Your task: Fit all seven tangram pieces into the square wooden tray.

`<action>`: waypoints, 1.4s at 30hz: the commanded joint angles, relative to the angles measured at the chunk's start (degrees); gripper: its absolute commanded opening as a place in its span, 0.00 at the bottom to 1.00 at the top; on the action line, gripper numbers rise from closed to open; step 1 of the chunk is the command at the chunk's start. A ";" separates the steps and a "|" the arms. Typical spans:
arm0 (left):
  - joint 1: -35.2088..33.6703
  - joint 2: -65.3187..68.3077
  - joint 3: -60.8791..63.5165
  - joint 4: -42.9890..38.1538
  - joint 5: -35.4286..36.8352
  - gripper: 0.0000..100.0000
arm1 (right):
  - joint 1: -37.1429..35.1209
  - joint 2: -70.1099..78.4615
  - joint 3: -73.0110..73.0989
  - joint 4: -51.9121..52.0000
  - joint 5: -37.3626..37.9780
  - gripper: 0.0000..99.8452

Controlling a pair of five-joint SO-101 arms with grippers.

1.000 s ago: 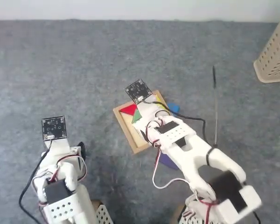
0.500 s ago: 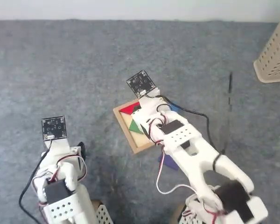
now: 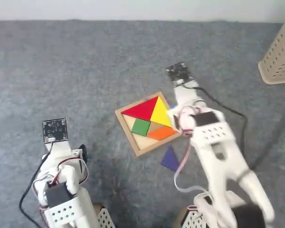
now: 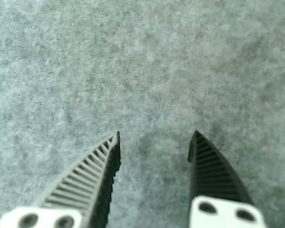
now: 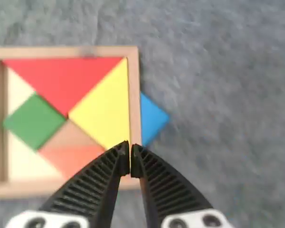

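Off at eight o'clock from the tray, the left arm (image 3: 61, 187) had not stirred. Its fingers (image 4: 92, 185) stood well apart over bare grey surface (image 3: 85, 66), holding nothing. The square wooden tray (image 3: 127, 134) lay near the middle, turned corner-up. It had come into plain sight within the last second, because the right arm (image 3: 213, 142), which had been stretched across it, had swung away toward three o'clock.

Inside I could make out a red triangle (image 3: 141, 110) at twelve, a yellow triangle (image 3: 159, 114) flush beside it at two, a green square (image 3: 141, 127) at nine and an orange parallelogram (image 3: 161, 134) at five. The pale and tan patches between them might have been bare wood or another piece; I couldn't tell.

A purple piece (image 3: 170, 159) lay on the surface apart from the tray at five o'clock. A blue piece (image 5: 152, 116) sat just outside the rim beside the yellow one. The right arm's fingers (image 5: 104, 175) were pressed tight together with nothing between them, tips over the rim near the yellow and orange pieces. To my eye the job stood a little past half done, and the swing away looked like a turn toward one of the two strays.
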 commanded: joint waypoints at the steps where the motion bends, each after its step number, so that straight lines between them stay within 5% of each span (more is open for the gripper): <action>1: 0.09 -0.62 -0.31 0.18 0.53 0.23 | -0.40 -9.27 -2.90 14.90 5.89 0.01; 8: 0.09 -0.62 -0.31 0.18 0.53 0.23 | -9.63 -10.15 4.13 22.46 7.91 0.01; 17: 0.09 -0.62 -0.31 0.18 0.53 0.23 | -23.69 -8.22 7.47 20.79 -5.63 0.24; 21: 0.09 -0.62 -0.31 0.18 0.53 0.23 | -27.56 -2.51 7.47 16.84 -13.10 0.24; 29: 0.09 -0.62 -0.31 0.18 0.53 0.23 | -27.65 9.89 7.12 9.98 -21.54 0.21; 39: 0.09 -0.62 -0.31 0.18 0.53 0.23 | -24.31 12.79 7.38 9.71 -21.80 0.21; 42: 0.09 -0.62 -0.31 0.18 0.53 0.23 | -20.53 12.79 7.38 9.71 -21.54 0.13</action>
